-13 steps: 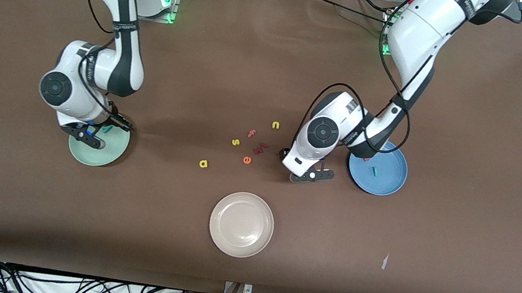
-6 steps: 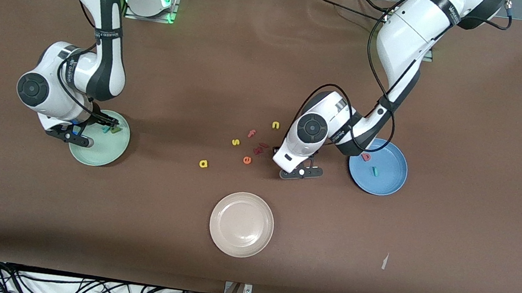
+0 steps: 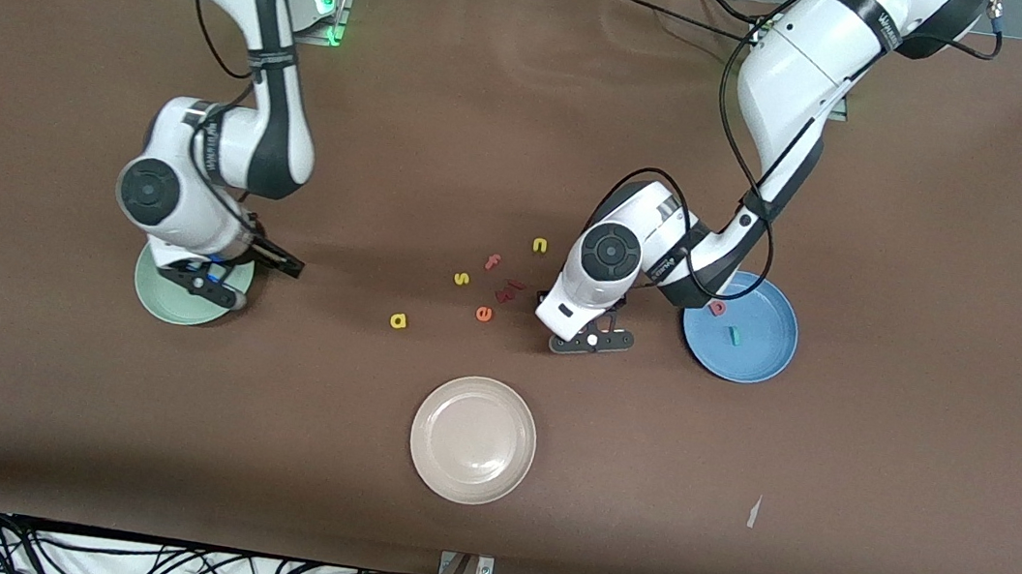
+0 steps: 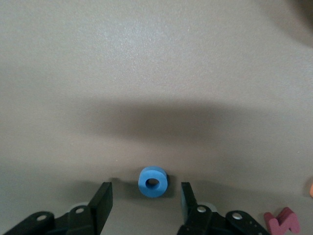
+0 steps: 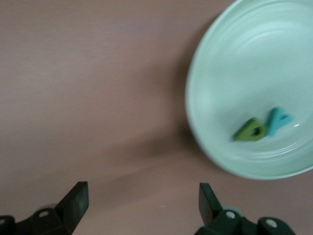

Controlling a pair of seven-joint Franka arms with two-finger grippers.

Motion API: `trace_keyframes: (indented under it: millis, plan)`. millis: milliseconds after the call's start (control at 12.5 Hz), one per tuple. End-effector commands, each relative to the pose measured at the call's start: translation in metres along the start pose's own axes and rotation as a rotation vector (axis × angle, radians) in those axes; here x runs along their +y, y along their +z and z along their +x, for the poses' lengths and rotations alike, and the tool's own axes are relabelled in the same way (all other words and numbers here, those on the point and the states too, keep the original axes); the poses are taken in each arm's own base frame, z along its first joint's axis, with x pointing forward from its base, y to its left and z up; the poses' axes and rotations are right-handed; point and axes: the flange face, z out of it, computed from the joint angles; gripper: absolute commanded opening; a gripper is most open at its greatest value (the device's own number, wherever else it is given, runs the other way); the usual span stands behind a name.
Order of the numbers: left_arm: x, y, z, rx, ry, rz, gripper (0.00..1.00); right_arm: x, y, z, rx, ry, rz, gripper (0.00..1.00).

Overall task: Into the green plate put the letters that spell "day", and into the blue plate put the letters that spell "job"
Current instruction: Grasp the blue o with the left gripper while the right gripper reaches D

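The blue ring "o" (image 4: 153, 182) lies flat on the table between the fingers of my left gripper (image 4: 145, 186), which is open with a gap on each side; in the front view the left gripper (image 3: 590, 336) hides it. The blue plate (image 3: 761, 352) holds the reddish "b" (image 3: 716, 306) and teal "j" (image 3: 734, 335). The green plate (image 5: 230, 73) holds the dark green "d" (image 5: 252, 129) and teal "y" (image 5: 279, 120). My right gripper (image 5: 142, 186) is open and empty, low over bare table beside the green plate (image 3: 168, 301). The yellow "a" (image 3: 398, 320) lies on the table.
Between the arms lie the yellow "s" (image 3: 461, 278) and "n" (image 3: 540, 245), pink "f" (image 3: 493, 261), orange "e" (image 3: 483, 314) and a dark red piece (image 3: 507, 291) close to the left gripper. A beige plate (image 3: 473, 438) sits nearer the front camera.
My right gripper opened, left the "d" in the green plate and moved off toward the table's middle. My left gripper slid toward the letters and narrowed its jaws around the "o".
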Motion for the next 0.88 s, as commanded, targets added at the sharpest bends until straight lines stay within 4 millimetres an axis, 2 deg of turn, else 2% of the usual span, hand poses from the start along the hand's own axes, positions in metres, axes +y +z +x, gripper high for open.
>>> trace_keyframes:
  millis: [0, 80, 320, 479, 639, 719, 799]
  plan:
    - [0.004, 0.005, 0.003, 0.033, 0.009, -0.001, 0.6, -0.044, -0.002, -0.005, 0.007, 0.02, 0.025, 1.0]
    - [0.005, 0.004, 0.004, 0.038, 0.009, -0.007, 0.58, -0.059, -0.004, -0.008, 0.015, -0.009, 0.032, 1.0]
    - [0.004, 0.001, 0.006, 0.041, 0.005, -0.01, 0.23, -0.105, 0.009, -0.016, 0.037, -0.168, 0.034, 1.0]
    - [0.004, 0.002, 0.006, 0.04, 0.005, -0.009, 0.04, -0.128, 0.024, -0.018, 0.043, -0.269, 0.027, 1.0]
    - [0.001, 0.002, 0.009, 0.042, 0.002, -0.008, 0.0, -0.142, 0.041, -0.025, 0.05, -0.31, 0.025, 1.0]
    - [0.0, -0.004, 0.01, 0.046, 0.002, -0.012, 0.0, -0.146, 0.046, -0.025, 0.077, -0.343, 0.033, 1.0]
    - [-0.008, -0.01, 0.019, 0.051, -0.006, -0.013, 0.0, -0.149, 0.055, -0.025, 0.097, -0.386, 0.034, 1.0]
